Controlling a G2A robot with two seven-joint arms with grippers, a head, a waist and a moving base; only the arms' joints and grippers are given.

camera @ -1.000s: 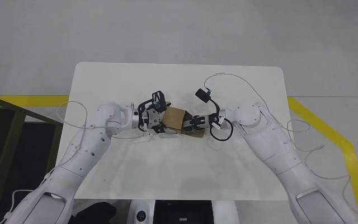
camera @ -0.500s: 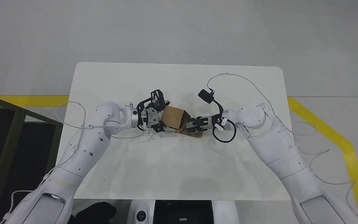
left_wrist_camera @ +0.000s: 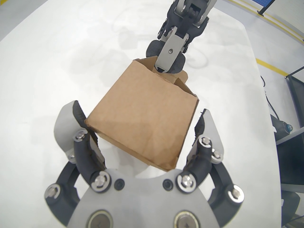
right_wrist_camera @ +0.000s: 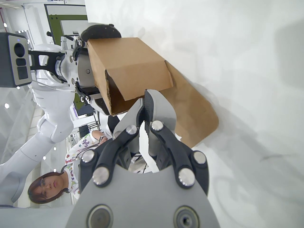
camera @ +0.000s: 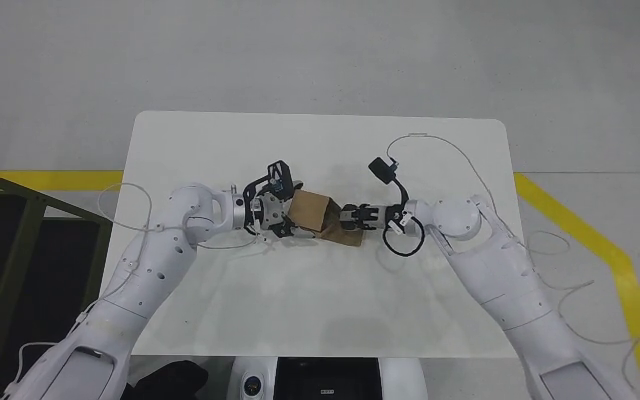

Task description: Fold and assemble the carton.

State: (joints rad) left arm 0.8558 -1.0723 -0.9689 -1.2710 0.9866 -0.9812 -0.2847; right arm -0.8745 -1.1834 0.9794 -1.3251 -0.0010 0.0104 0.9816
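The left gripper [left_wrist_camera: 140,111] is open around the carton [camera: 312,208]. Its two fingers [left_wrist_camera: 65,126] are spread on both sides of the closed end of the box, and they do not clamp it. The right gripper [right_wrist_camera: 144,94] is clenched, with the fingers pressed together. Its tips are at the rim of the open end of the carton, but I cannot tell if cardboard is caught between them.

Seen from above, the carton is near the middle of the table. The left gripper is at its 9 o'clock and the right gripper at its 3 o'clock (the two point at each other across the box). One long flap [right_wrist_camera: 190,117] comes out of the open end and sticks out above the table, at about 4 o'clock from the carton, just under the right gripper. A thin white cable [camera: 445,148] curves over the table at about 1 o'clock, well apart from the box.
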